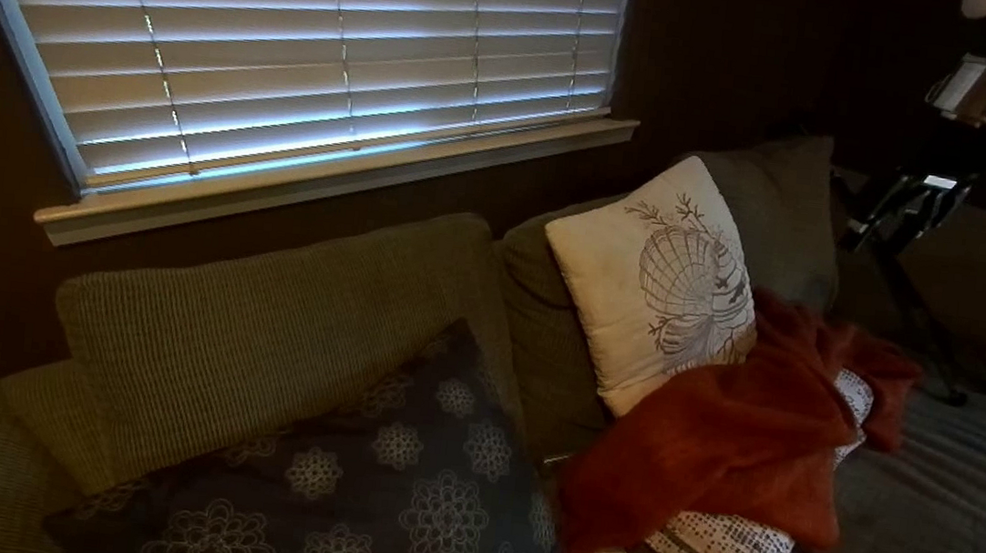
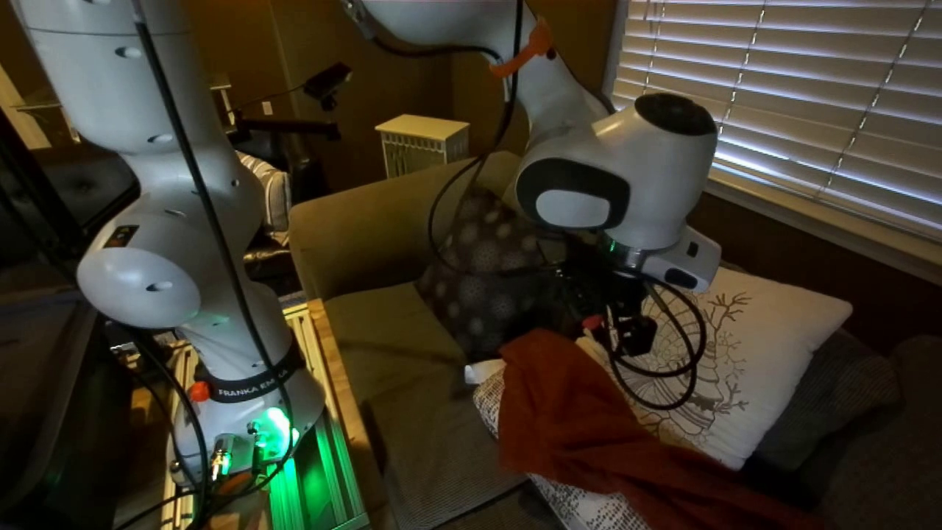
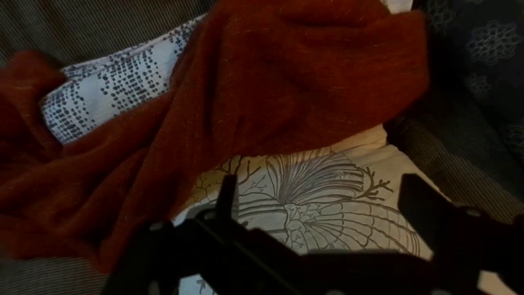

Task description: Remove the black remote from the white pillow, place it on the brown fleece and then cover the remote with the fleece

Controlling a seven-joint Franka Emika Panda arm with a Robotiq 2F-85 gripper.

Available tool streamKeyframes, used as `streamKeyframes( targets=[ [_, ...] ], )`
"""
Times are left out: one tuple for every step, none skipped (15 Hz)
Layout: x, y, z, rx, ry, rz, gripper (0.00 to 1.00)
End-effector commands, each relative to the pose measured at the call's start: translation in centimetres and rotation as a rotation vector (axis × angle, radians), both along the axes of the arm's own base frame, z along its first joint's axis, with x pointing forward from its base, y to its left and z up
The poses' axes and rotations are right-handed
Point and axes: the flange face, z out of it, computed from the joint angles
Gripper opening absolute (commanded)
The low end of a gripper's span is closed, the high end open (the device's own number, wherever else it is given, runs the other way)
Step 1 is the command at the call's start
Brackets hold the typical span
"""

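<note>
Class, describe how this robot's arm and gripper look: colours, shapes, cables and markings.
The arm is smooth white, with rounded, bulging shapes. Black cables run along it, and an orange strap crosses one section. A black band low down has white lettering starting FRANKA. The gripper is black, with two narrow fingers.

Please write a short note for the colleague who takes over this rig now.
Black two-finger gripper: open, holding nothing, pointing toward the square cream-white shell-print pillow.
Rust-brown soft fleece: draped in folds, partly hiding the pillow.
Black remote: not identifiable in any view.
Done: cannot be confirmed.
Left: find the remote; unless already covered, lay it on the fleece and cover it.
</note>
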Motion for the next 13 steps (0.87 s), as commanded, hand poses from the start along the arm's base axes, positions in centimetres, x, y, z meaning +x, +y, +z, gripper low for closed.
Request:
streamKeyframes(
  targets=[
    [-0.9, 0.1, 1.6, -0.013, 0.066, -0.035, 1.0],
    [-0.9, 0.3, 1.8, -0.028, 0.084, -0.039, 1.0],
    [-0.8, 0.3, 2.0, -0.049, 0.105, -0.048, 1.0],
    [-0.8, 0.4, 2.2, -0.066, 0.124, -0.051, 1.0],
    [-0.6, 0.7, 2.3, -0.083, 0.141, -0.053, 1.0],
    [-0.5, 0.9, 2.5, -0.098, 0.157, -0.057, 1.0],
    [-0.3, 1.2, 2.7, -0.111, 0.172, -0.053, 1.0],
    [-0.2, 1.4, 2.8, -0.128, 0.188, -0.058, 1.0],
    [-0.2, 1.0, 1.8, -0.101, 0.156, -0.045, 1.0],
    [-0.1, 1.2, 1.8, -0.104, 0.159, -0.046, 1.0],
    [0.0, 1.3, 1.8, -0.103, 0.16, -0.045, 1.0],
    [-0.1, 1.2, 1.7, -0.103, 0.161, -0.046, 1.0],
    [-0.1, 1.1, 1.7, -0.103, 0.162, -0.047, 1.0]
  ],
)
